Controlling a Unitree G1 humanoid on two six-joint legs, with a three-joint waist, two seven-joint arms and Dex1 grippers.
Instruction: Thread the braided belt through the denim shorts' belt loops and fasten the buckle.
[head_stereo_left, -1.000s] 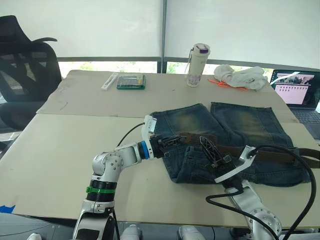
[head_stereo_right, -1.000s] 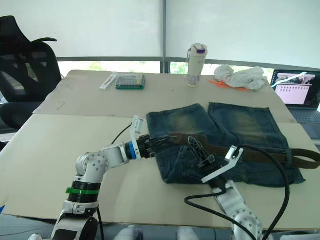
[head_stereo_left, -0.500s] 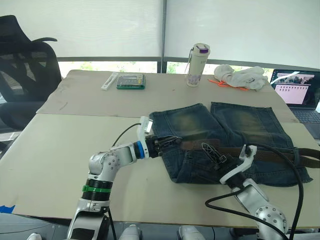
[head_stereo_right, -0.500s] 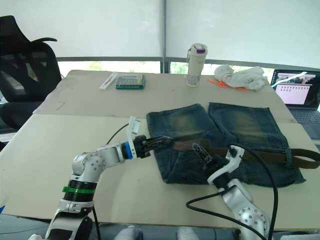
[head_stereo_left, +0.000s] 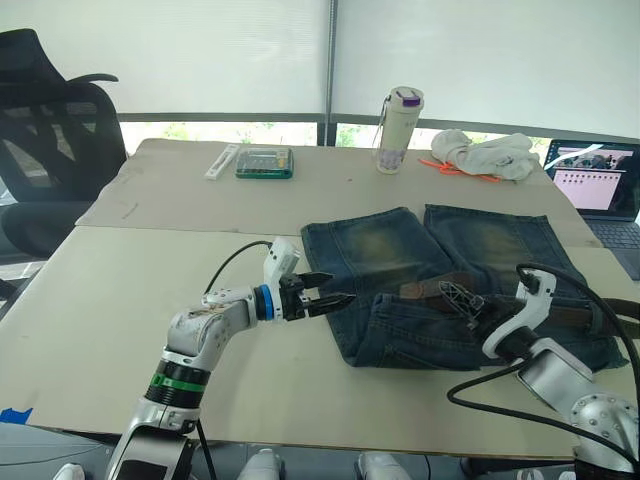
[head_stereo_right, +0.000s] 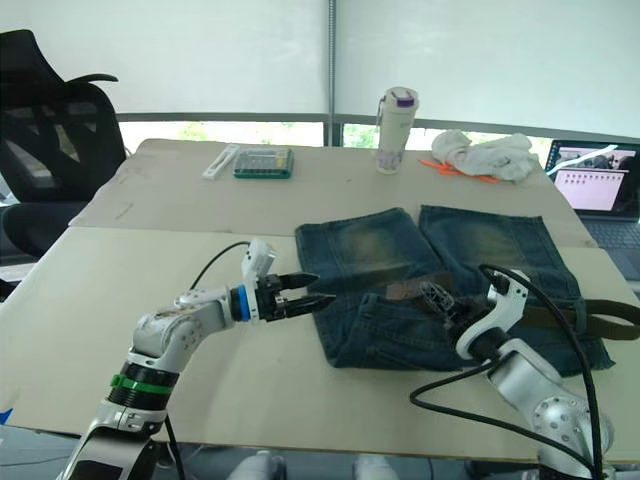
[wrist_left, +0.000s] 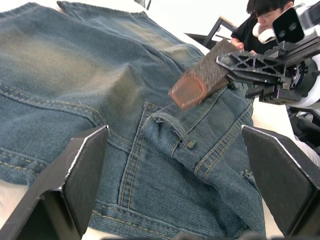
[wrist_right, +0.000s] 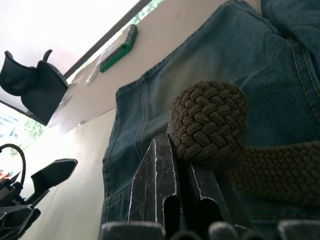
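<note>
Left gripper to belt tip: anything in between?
Only denim shorts, with one belt loop just short of the braided belt tip, seen in the left wrist view. Left gripper is open; right gripper holds the belt.

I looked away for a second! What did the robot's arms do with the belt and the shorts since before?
The right gripper, shut on the belt, drew back toward the robot's right, dragging the belt's tip along the waistband. The left gripper let go and backed off the left edge of the shorts; it is open now. The shorts, bottle and white cloth stayed put.
</note>
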